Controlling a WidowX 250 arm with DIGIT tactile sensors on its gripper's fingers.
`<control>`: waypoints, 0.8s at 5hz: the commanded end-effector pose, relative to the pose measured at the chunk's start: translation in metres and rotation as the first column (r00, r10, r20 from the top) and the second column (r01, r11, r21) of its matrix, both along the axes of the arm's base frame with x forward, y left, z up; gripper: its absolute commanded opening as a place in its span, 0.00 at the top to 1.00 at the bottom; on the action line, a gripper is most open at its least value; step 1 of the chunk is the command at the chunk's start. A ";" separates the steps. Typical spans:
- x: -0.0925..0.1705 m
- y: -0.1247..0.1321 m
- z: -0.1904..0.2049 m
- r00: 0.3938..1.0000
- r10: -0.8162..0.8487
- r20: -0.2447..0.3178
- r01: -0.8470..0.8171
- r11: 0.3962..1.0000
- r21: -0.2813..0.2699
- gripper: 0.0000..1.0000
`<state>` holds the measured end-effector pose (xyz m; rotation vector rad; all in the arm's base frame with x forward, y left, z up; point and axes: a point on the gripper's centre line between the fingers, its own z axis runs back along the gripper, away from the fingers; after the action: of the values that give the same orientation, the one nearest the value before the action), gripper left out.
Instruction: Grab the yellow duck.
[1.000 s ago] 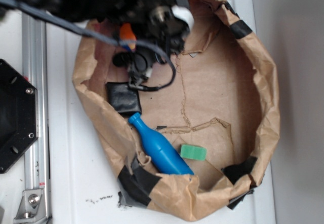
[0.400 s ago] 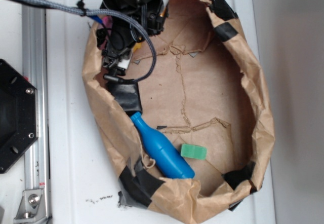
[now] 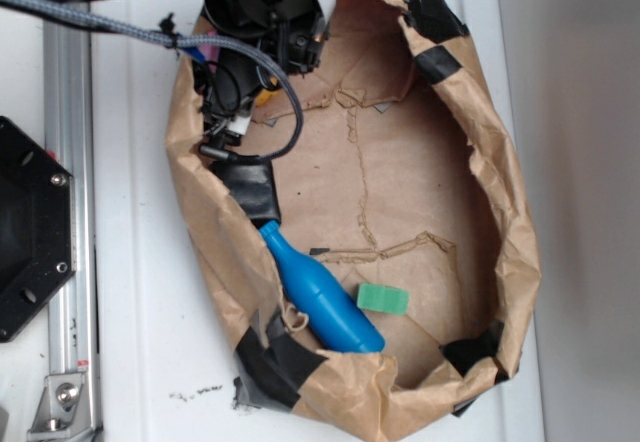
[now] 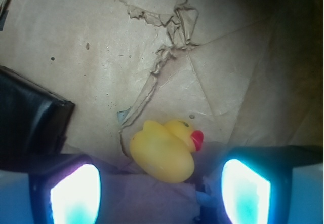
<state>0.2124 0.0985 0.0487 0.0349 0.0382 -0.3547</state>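
The yellow duck (image 4: 164, 150), small and rounded with a red beak, lies on brown paper in the wrist view. Its beak points right. My gripper (image 4: 161, 191) is open, its two glowing fingers (image 4: 76, 193) standing left and right of the duck with a gap on each side. The duck sits between the fingertips and just ahead of them. In the exterior view the gripper (image 3: 235, 112) is down in the top-left corner of the paper bag (image 3: 510, 222), and the arm hides most of the duck there.
A black square pad (image 3: 248, 187) lies just below the gripper; it also shows as the pad (image 4: 30, 117) at the wrist view's left. A blue bottle (image 3: 320, 297) and a green block (image 3: 382, 299) lie lower in the bag. A metal rail (image 3: 70, 212) runs along the left.
The arm has swung left into the bag's top-left corner and pushed the bag's left wall inward. Over the last half second it has hardly moved.
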 end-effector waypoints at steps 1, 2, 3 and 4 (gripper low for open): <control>0.022 0.000 -0.043 0.969 0.207 -0.133 -0.206 0.978 0.025 0.09; 0.022 0.001 -0.046 0.971 0.207 -0.122 -0.202 0.978 0.053 1.00; 0.020 -0.005 -0.038 0.981 0.173 -0.090 -0.170 0.984 0.045 1.00; 0.020 -0.008 -0.035 0.985 0.157 -0.073 -0.153 0.987 0.053 1.00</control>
<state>0.2289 0.0942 0.0121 0.0570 0.1367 -0.1826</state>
